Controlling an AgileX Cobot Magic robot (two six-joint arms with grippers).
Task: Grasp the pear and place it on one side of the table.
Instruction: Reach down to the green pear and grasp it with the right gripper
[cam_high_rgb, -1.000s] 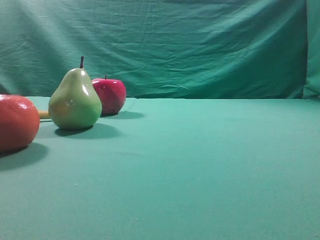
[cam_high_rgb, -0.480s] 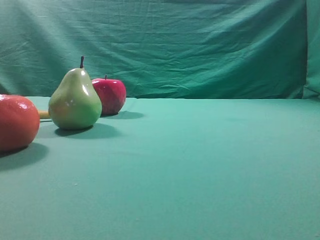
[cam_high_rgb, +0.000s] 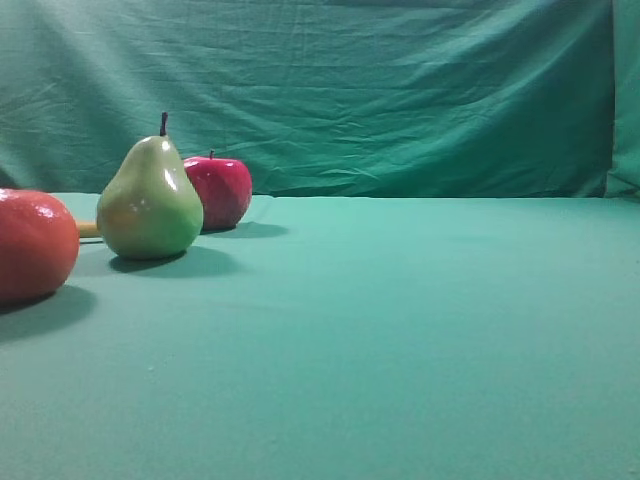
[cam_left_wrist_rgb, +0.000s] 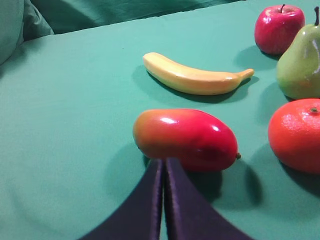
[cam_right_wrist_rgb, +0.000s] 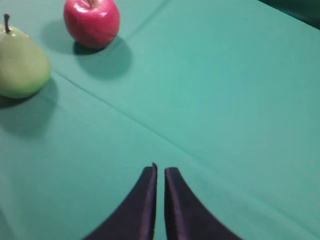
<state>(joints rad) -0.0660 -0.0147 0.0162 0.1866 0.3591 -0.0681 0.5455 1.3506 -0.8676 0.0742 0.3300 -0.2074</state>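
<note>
The glossy yellow-green pear (cam_high_rgb: 150, 203) stands upright on the teal table (cam_high_rgb: 400, 320) at the left, in front of a red apple (cam_high_rgb: 222, 190). It also shows at the right edge of the left wrist view (cam_left_wrist_rgb: 301, 62) and at the far left of the right wrist view (cam_right_wrist_rgb: 20, 65). My left gripper (cam_left_wrist_rgb: 163, 162) is shut and empty, its tips just in front of a red-orange mango (cam_left_wrist_rgb: 186, 139). My right gripper (cam_right_wrist_rgb: 160, 170) is shut and empty over bare cloth, well right of the pear. Neither gripper shows in the exterior view.
A large orange-red round fruit (cam_high_rgb: 32, 245) sits at the left edge, also in the left wrist view (cam_left_wrist_rgb: 296, 134). A yellow banana (cam_left_wrist_rgb: 192, 77) lies behind the mango. The apple shows in both wrist views (cam_left_wrist_rgb: 278, 27) (cam_right_wrist_rgb: 91, 22). A wrinkled green backdrop (cam_high_rgb: 350, 90) hangs behind.
</note>
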